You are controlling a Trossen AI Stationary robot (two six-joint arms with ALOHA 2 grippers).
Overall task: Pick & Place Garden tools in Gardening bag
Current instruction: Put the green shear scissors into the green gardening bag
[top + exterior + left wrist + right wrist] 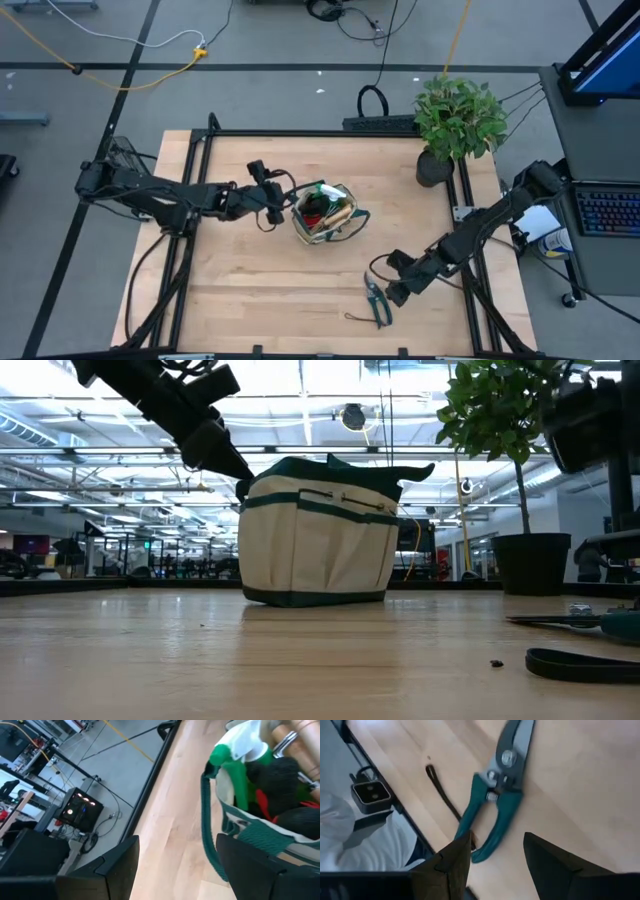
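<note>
On the wooden table (250, 290), the left gripper (272, 205) is hovering with fingers apart at the bag's (322, 213) left rim; tools inside are lying jumbled and partly hidden. Rightward, the right gripper (393, 293), fingers spread, is hanging over the shears (492, 800), not gripping them.
</note>
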